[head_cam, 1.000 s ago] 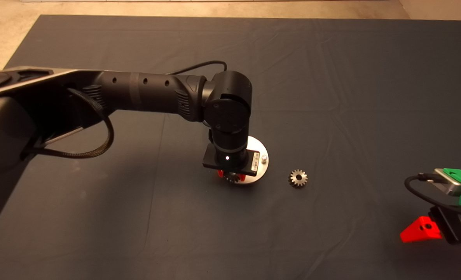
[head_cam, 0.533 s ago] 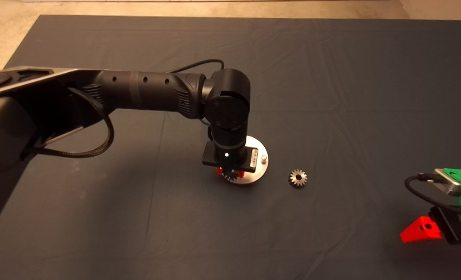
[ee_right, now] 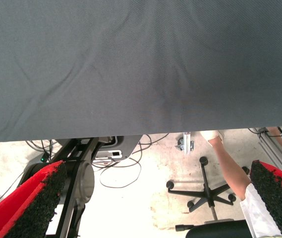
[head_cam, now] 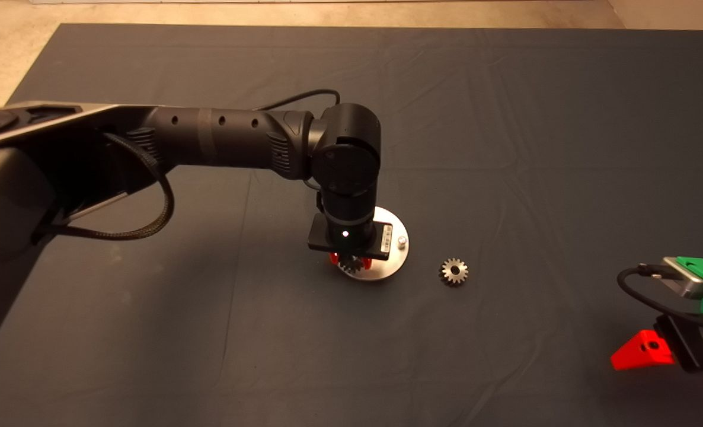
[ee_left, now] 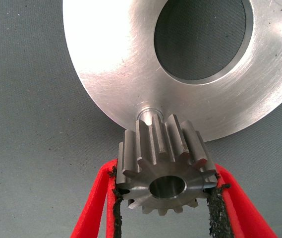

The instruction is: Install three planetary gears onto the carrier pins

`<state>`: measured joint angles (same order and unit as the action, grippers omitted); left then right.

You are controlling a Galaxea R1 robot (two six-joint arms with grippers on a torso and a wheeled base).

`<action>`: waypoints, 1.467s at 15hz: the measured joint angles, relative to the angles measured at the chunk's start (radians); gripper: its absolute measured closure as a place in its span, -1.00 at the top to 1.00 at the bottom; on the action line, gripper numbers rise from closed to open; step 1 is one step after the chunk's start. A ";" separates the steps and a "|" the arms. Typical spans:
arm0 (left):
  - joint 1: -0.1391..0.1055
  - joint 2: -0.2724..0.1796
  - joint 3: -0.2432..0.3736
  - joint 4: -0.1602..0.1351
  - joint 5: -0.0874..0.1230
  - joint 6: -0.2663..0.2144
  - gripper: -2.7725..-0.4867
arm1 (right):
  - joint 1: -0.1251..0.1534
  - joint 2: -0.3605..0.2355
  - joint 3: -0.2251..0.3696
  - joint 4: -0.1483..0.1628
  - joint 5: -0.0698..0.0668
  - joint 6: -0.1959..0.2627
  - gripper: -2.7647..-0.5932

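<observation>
You see two planetary gears: your left gripper (ee_left: 166, 198) clamps one gear (ee_left: 164, 168) over the disc (head_cam: 394, 261) rim's pin (ee_left: 145, 112), another (head_cam: 454, 271) lies on open mat (head_cam: 505, 148); your right gripper (ee_right: 155, 208) waits wide apart.

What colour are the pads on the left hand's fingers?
Black, on red fingers, clearest in the left wrist view.

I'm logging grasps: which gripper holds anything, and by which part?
The left gripper holds a small silvery-grey toothed metal gear by its toothed rim, pads on opposite sides, above the shiny round metal disc. The right gripper, parked, holds nothing.
</observation>
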<state>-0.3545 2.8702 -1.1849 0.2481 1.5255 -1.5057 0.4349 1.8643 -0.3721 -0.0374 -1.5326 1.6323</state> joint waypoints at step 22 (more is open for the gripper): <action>0.005 -0.027 0.007 0.002 -0.026 -0.001 -0.69 | 0.000 0.000 0.000 0.000 0.000 0.000 0.99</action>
<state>-0.3496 2.8428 -1.1777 0.2504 1.5000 -1.5066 0.4349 1.8643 -0.3721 -0.0374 -1.5328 1.6324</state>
